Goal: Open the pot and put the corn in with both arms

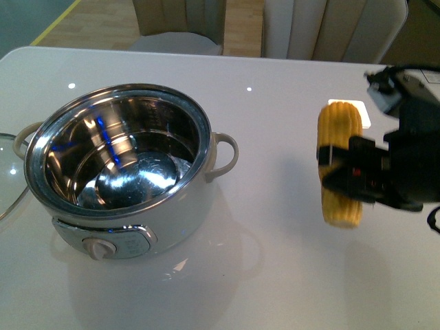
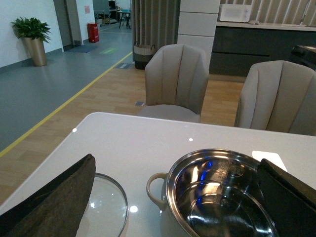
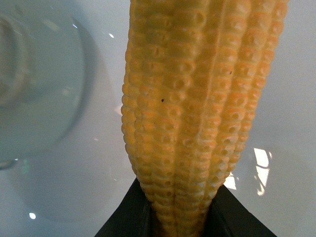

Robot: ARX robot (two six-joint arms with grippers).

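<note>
1. Lid off, cob in hand: the pot (image 1: pixel 182 216) stands open on the left half of the white table (image 1: pixel 275 275). Its steel bowl is bare and shiny, and its knob faces me.
2. The glass lid (image 1: pixel 7 172) lies flat on the table just beside the pot's far-left handle, so I judge the opening step done.
3. The corn (image 1: pixel 339 130) is on the right side, well apart from the pot. It is clamped across its middle by the right gripper (image 1: pixel 338 170), with both ends sticking out past the jaws.
4. My right wrist view confirms the hold: the black fingers (image 3: pixel 123 222) press on either side of the cob, with the table blurred beyond it. The cob looks lifted clear of the surface, though I cannot be sure of that.
5. The left gripper (image 2: pixel 175 163) has its jaws spread wide and empty. In its own camera it frames the pot and the lid's edge, and it is out of sight in the front view.
6. The step in hand, as I read it, is carrying the corn to the pot.
7. The next move calls for swinging the right arm leftward over the near handle and rim, high enough to clear them. The cob then needs centring above the bowl, probably tilted so that its length fits inside, before I let go.
</note>
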